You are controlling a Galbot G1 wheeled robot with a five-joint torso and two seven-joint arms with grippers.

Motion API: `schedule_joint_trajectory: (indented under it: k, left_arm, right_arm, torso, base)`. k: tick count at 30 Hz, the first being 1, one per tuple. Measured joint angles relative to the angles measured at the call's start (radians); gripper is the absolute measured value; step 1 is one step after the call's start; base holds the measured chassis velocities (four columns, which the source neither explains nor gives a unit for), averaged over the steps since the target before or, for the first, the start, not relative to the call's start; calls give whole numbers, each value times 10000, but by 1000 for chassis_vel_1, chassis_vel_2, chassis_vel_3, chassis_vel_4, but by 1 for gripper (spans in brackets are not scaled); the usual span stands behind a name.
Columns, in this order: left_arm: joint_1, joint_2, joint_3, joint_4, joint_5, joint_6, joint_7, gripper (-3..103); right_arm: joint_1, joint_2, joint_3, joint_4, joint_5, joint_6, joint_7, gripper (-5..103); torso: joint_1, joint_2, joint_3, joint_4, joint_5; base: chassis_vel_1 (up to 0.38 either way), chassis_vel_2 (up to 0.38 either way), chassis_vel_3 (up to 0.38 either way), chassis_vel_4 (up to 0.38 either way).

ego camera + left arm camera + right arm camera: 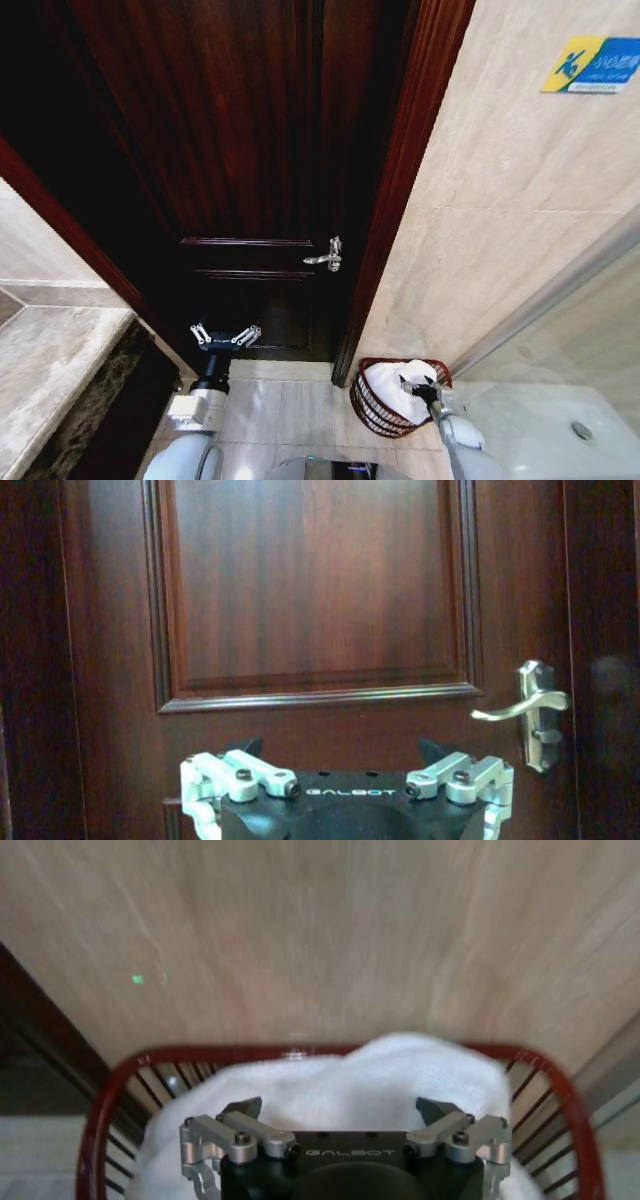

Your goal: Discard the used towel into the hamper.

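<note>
Standing on the pale tiled floor at the foot of the beige stone wall, the hamper sat just right of the dark wooden door frame, a round reddish-brown open-weave basket wider at its rim. The white towel lay bundled inside it, heaped above the rim and filling most of the opening. The right end effector hung directly over that heap, its fingers spread apart with nothing between them; in the right wrist view the right end effector showed both tips just above the towel, with the hamper rim curving round behind and to either side. Whether the tips touched the cloth could not be told. The left end effector was held out low in front of the closed dark wooden door, jaws spread wide and empty, well apart from the hamper. In the left wrist view the left end effector faced the door panel squarely, with the silver lever handle off to one side and not touched. In the head view the same handle sat above the left end effector. A grey stone ledge ran along the robot's left, and a blue and yellow sticker was fixed high on the wall.
</note>
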Motion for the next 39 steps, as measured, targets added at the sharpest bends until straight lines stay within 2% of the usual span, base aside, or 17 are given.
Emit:
schedule_joint_trajectory:
  k: [1, 2, 4, 7, 10, 23, 26, 27, 28, 29, 30, 31, 33, 34, 35, 37, 39]
  left_arm:
    - [0, 1, -2, 0, 0, 0, -1, 100]
    - [0, 1, -2, 0, 0, 0, -1, 100]
    - [0, 3, -2, 0, 0, 0, -2, 100]
    - [0, 2, -1, 0, 0, 0, -1, 100]
    - [0, 2, -2, 0, 0, 0, -1, 100]
    - [0, 2, -1, 0, 0, 0, -1, 100]
    - [0, 1, -1, -1, 0, 0, -1, 100]
    - [0, 1, -2, 0, 0, 0, -1, 100]
    - [0, 2, -1, 0, 0, 0, -1, 100]
    - [0, 2, -1, 0, 0, 0, -1, 100]
    - [0, 2, -2, 0, 1, 0, -1, 100]
    - [0, 2, -1, 0, 0, 0, 0, 100]
    - [0, 2, -1, 0, 0, 0, -1, 100]
    - [0, 2, -1, 0, 0, 0, -1, 100]
    - [0, 3, -1, 0, 0, 0, -1, 100]
    - [0, 0, -2, 0, 1, 0, -2, 100]
    - [0, -1, -3, 0, 1, 0, -2, 100]
  right_arm:
    - [369, 46, 76, -836, -202, 303, -55, 100]
    - [369, 46, 76, -836, -202, 303, -55, 100]
    - [1202, 81, 211, -2789, -393, 786, -181, 100]
    - [1718, 36, 246, -3808, -213, 799, -276, 100]
    - [2368, -9, 318, -4855, -165, 582, -259, 100]
    - [3262, -166, 524, -5741, -8, -678, -97, 100]
    - [2757, -53, 411, -4767, 316, -947, -58, 100]
    - [2497, -45, 341, -4392, 200, -590, -28, 100]
    - [2257, -69, 301, -4139, -77, 90, 2, 100]
    - [2257, -69, 301, -4139, -77, 90, 2, 100]
    - [2005, -144, 259, -3883, -292, 722, -19, 100]
    - [1575, -249, 212, -3228, -378, 1024, -32, 100]
    - [691, -440, 60, -1558, -18, 883, -31, 100]
    - [691, -440, 60, -1558, -18, 883, -31, 100]
    - [187, -503, 21, -631, 116, 782, -33, 100]
    - [-723, -470, -7, 837, 219, 647, 90, 100]
    - [-1095, -412, -6, 1366, 244, 608, 170, 100]
  torso:
    - [0, 0, 0, 3, 0]
    - [0, 0, 0, 3, 0]
    - [1, -1, 2, -2, 10]
    - [0, 0, 1, 0, -2]
    - [0, 0, 1, 0, 0]
    - [0, 0, 1, 0, 1]
    - [1, 0, 1, 0, 6]
    - [1, 0, 1, 1, 10]
    - [0, 0, 1, 0, 9]
    - [0, 0, 1, 0, 9]
    - [0, 0, 0, 1, 10]
    - [0, 0, 0, -1, 6]
    - [0, 0, 0, -2, -4]
    - [0, 0, 0, -2, -4]
    - [0, 0, -1, -3, -12]
    - [0, 0, -1, -1, 9]
    - [-1, 0, -1, -2, 4]
  base:
    - [0, 0, 0, 0]
    - [0, 0, 0, 0]
    - [0, 0, 0, 0]
    - [0, 0, 0, 0]
    - [0, 0, 0, 0]
    - [0, 0, 0, 0]
    - [0, 0, 0, 0]
    - [0, 0, 0, 0]
    - [0, 0, 0, 0]
    - [0, 0, 0, 0]
    - [0, 0, 0, 0]
    - [0, 0, 0, 0]
    - [0, 0, 0, 0]
    - [0, 0, 0, 0]
    - [0, 0, 0, 0]
    - [0, 0, 0, 0]
    - [0, 0, 0, 0]
